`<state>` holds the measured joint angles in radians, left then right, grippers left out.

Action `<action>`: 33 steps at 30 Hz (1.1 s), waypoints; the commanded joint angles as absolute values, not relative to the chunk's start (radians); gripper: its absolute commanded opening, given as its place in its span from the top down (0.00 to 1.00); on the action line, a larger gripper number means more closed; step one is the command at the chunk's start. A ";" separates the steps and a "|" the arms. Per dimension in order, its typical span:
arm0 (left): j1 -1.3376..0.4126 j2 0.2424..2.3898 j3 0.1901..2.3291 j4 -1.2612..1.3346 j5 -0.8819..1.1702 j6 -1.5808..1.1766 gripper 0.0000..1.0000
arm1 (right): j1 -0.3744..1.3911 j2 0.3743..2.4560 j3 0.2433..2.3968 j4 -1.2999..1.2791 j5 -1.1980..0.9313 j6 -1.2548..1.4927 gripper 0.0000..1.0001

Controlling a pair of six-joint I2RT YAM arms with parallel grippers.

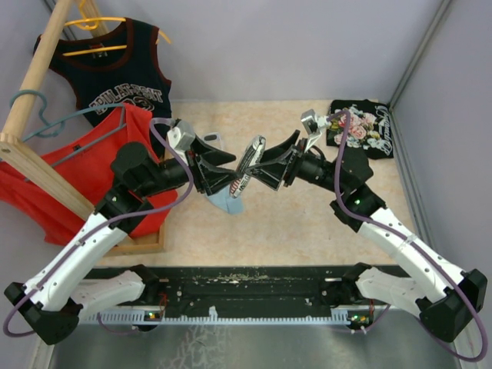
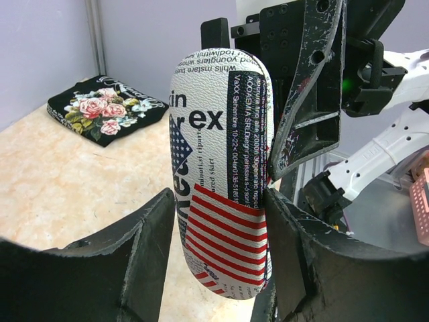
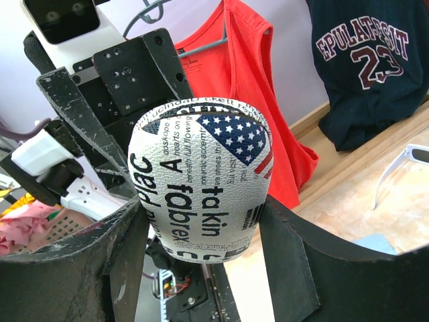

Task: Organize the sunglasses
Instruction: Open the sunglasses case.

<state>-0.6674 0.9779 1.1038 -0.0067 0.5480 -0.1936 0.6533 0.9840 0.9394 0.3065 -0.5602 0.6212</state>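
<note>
Along the left edge: a wooden rack (image 1: 38, 165) slants across the table (image 1: 307, 231), carrying a red vest (image 1: 92, 165) and a navy jersey (image 1: 115, 73). My left arm runs just beside it, so room there is tight.
Sunglasses, position: the sunglasses (image 3: 402, 164) lie on the table, beyond my left fingers and touched by neither gripper.
Sunglasses, appearance: white frame, dark lens, thin white arm bending downward. Only one corner shows, at the edge of the right wrist view.
Left jaws: my left gripper (image 2: 220, 201) is part open around one end of the case (image 1: 247, 165), with a pad at each long side.
Centre: the case, an oblong printed with flag and newsprint, is raised above the table between my two grippers. A light-blue cloth (image 1: 225, 201) lies on the table just nearside of it.
Right jaws: my right gripper (image 3: 200, 204) grasps the opposite end of the case, with a finger on each side.
Right rear corner: a folded black floral shirt (image 1: 361, 129) sits close to the right wall (image 1: 453, 115).
Open room: the widest stretch of tabletop lies between my grippers and my arm bases, and rightward toward the wall.
</note>
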 commanded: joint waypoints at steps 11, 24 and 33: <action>-0.663 0.989 1.125 -0.106 0.382 -0.116 0.42 | 0.660 0.933 0.999 0.402 -0.674 0.637 1.00; -0.663 0.999 1.149 -0.186 0.183 -0.040 0.43 | 0.660 0.937 0.984 0.408 -0.686 0.651 1.00; -0.663 1.006 1.152 -0.196 0.103 -0.024 0.43 | 0.660 0.939 0.971 0.415 -0.692 0.658 1.00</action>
